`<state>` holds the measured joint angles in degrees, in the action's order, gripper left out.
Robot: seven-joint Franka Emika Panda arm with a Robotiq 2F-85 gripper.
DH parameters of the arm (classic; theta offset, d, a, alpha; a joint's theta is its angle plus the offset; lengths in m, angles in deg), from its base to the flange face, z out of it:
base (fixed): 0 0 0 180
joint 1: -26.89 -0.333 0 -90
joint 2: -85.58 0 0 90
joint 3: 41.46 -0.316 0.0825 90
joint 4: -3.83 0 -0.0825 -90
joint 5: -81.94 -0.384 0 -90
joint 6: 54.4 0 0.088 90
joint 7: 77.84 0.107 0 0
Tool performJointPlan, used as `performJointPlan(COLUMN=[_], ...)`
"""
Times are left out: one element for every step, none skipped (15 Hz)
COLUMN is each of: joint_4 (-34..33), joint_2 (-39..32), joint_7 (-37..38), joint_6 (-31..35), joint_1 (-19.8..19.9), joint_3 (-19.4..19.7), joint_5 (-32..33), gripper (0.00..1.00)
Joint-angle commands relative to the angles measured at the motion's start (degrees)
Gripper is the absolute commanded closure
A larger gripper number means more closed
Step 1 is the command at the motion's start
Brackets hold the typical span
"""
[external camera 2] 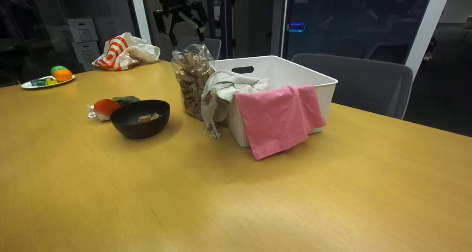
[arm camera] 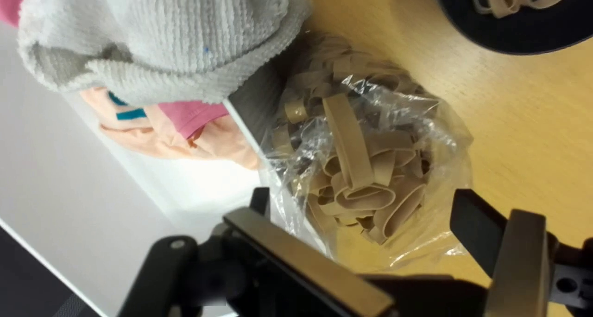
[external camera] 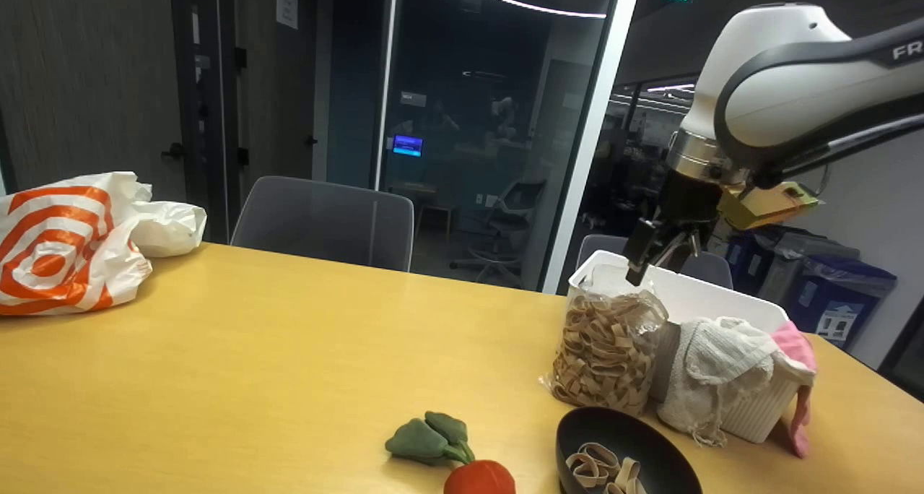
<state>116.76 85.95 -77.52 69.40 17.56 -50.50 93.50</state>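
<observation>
Yellow table (external camera: 317, 357), grey chair (external camera: 321, 223), glass wall (external camera: 484, 176) — dark

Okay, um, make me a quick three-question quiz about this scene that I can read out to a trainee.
1. True or false: the gripper is clamped on the clear bag.
2. Fill in: the black bowl holds a few tan ____.
3. Besides the pale cloth, which colour of cloth drapes over the rim of the white bin? A) blue B) pink C) green

Key:
1. False; its jaws stand open.
2. bands
3. B, the pink cloth
</observation>
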Motion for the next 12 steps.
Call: performJointPlan(joint_4=[1.5, 2.5, 3.9, 5.6, 8.1, 10.2, 13.6, 15.8, 19.0, 21.0, 23.2, 24.8], joint_2=[5.9, 6.9, 7.9, 8.9, 9.9, 10.8, 11.7, 12.2, 12.3, 12.3, 11.8, 11.2], joint_7=[-4.8, -5.3, -6.0, -6.3, -7.3, -8.3, -8.6, -8.9, -8.4, -8.0, -7.1, -7.0], joint_6=[-9.6, -11.5, -12.8, -13.2, -12.4, -11.5, -8.7, -7.3, -3.2, -0.5, 3.4, 6.2], joint_1=[0.5, 0.5, 0.3, 0.1, -0.3, -0.7, -1.4, -1.8, -2.3, -2.7, -2.9, -3.2], joint_3=[0.7, 1.0, 1.2, 1.2, 1.0, 0.9, 0.2, -0.2, -1.0, -1.5, -2.1, -2.5], joint_5=[-12.1, -14.5, -16.9, -18.9, -21.3, -23.2, -24.2, -25.1, -24.7, -24.5, -23.0, -22.3], gripper=[0.0, 0.0, 0.0, 0.0, 0.0, 0.0, 0.0, 0.0, 0.0, 0.0, 0.0, 0.0])
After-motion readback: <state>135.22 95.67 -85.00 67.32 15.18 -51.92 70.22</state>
